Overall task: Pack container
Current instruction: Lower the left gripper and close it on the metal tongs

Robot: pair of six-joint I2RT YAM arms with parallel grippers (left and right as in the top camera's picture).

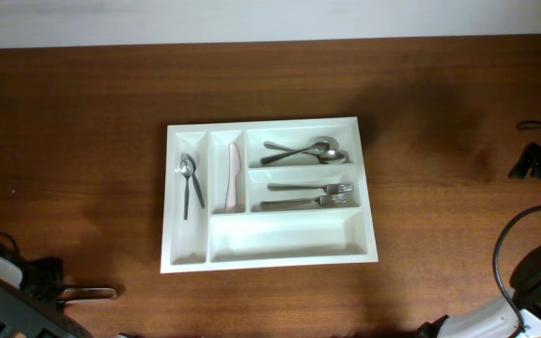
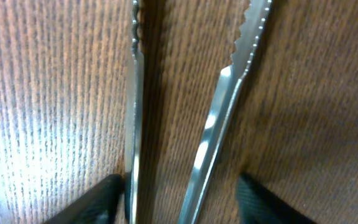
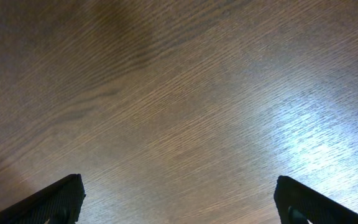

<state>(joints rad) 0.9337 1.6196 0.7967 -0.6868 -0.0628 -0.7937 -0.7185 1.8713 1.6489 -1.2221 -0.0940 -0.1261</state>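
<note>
A white cutlery tray (image 1: pixel 261 123) is seen at the middle of the wooden bench (image 1: pixel 83 141) in the overhead view. Inside it, two small spoons (image 1: pixel 189 178) are laid lengthwise in the tall narrow slot at the 9 o'clock side. A pink knife (image 1: pixel 233 176) is laid in the narrow slot just beside them. A few larger spoons (image 1: pixel 303 151) are gathered in the slot toward 1 o'clock, their bowls pointed to 3 o'clock. A few forks (image 1: pixel 313 195) are stacked in the slot directly below, their tines also turned to 3 o'clock.

A pair of metal tongs (image 1: pixel 90 293) is found on the bench well apart from the tray, toward 8 o'clock, right at the left arm. In the left wrist view the tongs (image 2: pixel 219 106) are shown as two shiny arms with scalloped edges, spread apart and running toward 12 o'clock. The left claw (image 2: pixel 179 182) is held apart around the near end of them. Its one finger (image 2: pixel 104 202) is seen against the arm at the 9 o'clock side. A small gap is left between the other finger and the second arm.

The right claw (image 3: pixel 178 182) is spread wide, with only bare bench grain seen between its fingers (image 3: pixel 55 202). The right arm is placed at the 4 o'clock corner of the overhead view, far from the tray.
</note>
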